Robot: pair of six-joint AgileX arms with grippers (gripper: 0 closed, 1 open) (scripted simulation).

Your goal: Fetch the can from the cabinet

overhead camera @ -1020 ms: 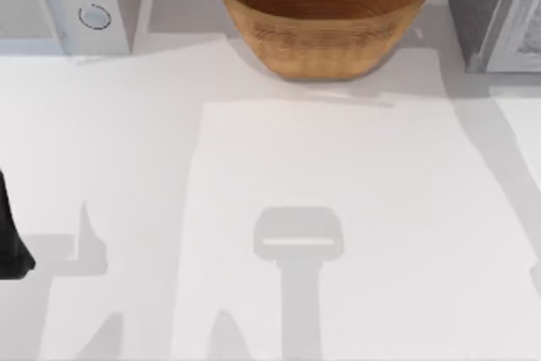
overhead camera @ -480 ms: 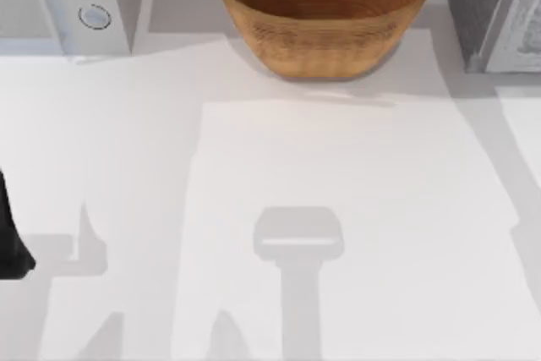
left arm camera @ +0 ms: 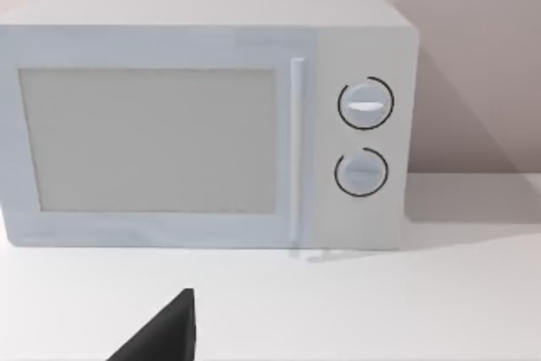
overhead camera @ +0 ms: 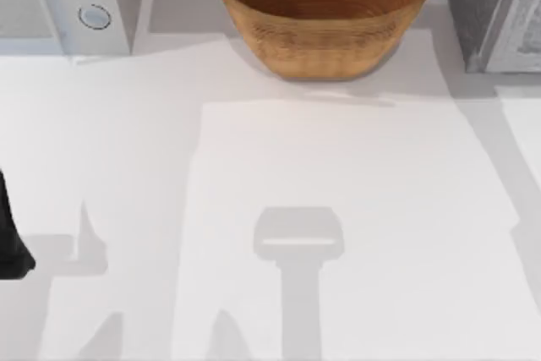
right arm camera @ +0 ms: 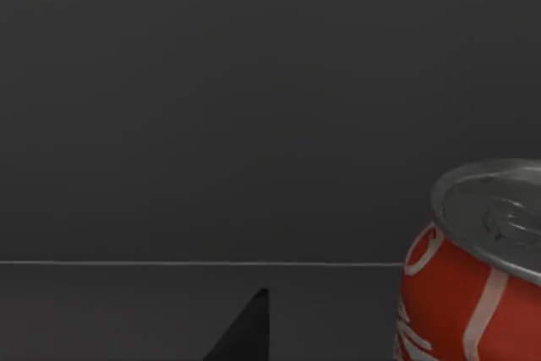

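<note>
Reaching into the dark cabinet (right arm camera: 211, 107), the right pincer nears the can (right arm camera: 469, 268); its spread I cannot tell; next, centre on it.

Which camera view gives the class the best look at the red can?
The right wrist view: the red can stands upright against a dark cabinet interior, its silver lid and red side visible. The top view covers the table and basket; the left wrist view faces the microwave.
</note>
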